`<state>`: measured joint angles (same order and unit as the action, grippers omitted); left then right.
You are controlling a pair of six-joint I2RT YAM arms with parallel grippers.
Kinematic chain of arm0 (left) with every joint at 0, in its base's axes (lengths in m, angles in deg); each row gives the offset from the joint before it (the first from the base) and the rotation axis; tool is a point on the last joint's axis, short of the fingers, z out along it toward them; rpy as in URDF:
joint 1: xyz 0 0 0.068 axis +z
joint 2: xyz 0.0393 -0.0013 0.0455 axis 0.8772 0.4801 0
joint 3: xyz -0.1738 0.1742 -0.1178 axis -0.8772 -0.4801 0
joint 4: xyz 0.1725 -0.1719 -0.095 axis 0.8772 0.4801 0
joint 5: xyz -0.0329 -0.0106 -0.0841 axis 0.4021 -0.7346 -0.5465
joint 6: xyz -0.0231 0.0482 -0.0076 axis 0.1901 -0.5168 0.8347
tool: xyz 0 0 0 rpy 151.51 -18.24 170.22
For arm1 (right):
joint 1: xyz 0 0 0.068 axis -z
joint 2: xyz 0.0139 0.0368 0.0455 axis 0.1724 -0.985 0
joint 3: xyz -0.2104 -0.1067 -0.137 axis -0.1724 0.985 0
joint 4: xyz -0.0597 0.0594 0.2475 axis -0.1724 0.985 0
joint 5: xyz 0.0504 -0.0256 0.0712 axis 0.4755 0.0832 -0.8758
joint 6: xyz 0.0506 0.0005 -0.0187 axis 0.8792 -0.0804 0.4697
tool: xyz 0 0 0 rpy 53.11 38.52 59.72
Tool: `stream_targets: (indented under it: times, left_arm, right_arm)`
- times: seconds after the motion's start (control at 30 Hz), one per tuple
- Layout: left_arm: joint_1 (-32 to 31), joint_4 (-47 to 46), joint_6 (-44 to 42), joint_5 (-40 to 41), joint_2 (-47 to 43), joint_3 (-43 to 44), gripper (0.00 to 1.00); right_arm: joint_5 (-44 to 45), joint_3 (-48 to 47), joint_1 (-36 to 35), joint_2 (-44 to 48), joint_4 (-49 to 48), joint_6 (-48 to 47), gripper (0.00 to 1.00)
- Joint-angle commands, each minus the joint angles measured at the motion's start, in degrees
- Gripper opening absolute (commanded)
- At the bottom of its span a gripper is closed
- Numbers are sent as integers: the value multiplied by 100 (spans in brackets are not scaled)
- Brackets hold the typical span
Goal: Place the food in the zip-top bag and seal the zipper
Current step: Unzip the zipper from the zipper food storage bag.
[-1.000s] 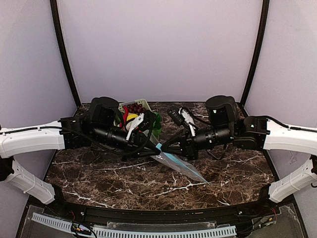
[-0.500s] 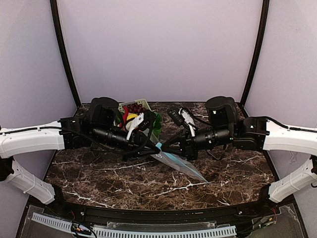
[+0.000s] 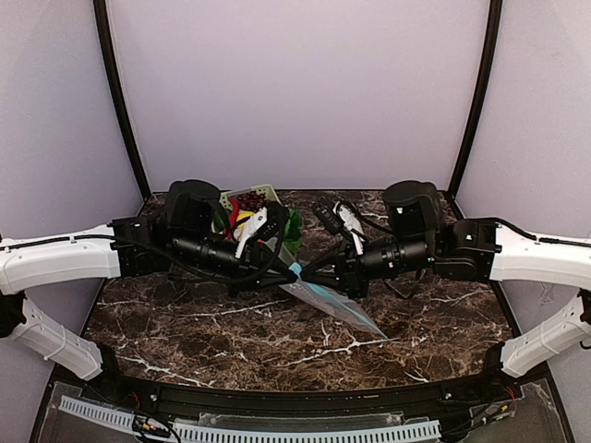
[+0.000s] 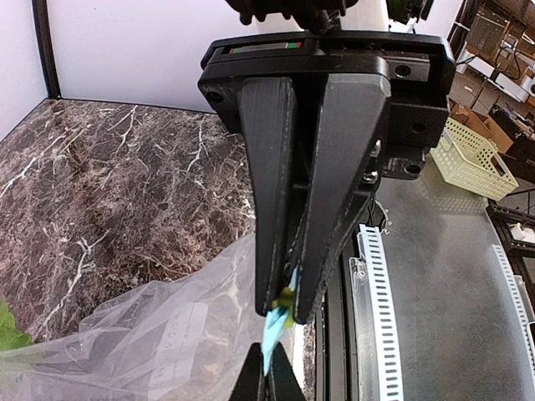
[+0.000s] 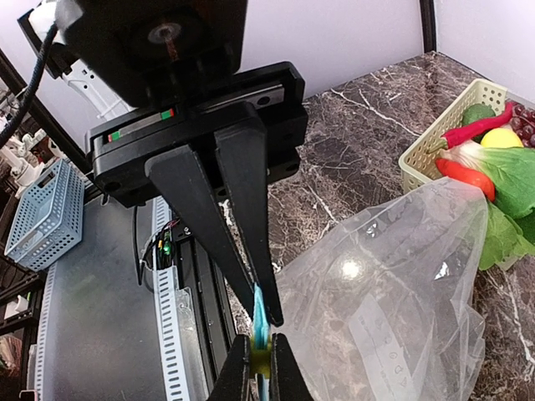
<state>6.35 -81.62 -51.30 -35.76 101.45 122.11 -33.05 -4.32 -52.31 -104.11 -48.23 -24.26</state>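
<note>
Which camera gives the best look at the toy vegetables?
The right wrist view: the food sits close and clear in its basket, with red chilli, lemon and leafy greens distinct. The top view shows it small, half hidden behind the left arm. The left wrist view catches only a green leaf at its bottom-left edge.

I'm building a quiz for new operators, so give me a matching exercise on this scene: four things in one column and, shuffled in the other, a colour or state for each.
Things:
1. zipper
2. basket
3. chilli pepper
4. left claw

Colour or state:
A. red
B. clamped shut
C. light blue
D. pale and slotted, produce inside

Pairs: 1-C, 2-D, 3-A, 4-B
</note>
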Motion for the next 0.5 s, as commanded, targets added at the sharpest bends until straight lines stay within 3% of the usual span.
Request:
stream_targets:
  times: [0.0, 0.47]
  left_arm:
    - [188, -200, 173, 7, -228, -61, 1]
    - [458, -372, 434, -108, -235, -99, 1]
  right_arm:
    - [10, 158, -41, 101, 262, 0, 2]
    - [37, 223, -43, 118, 259, 17, 1]
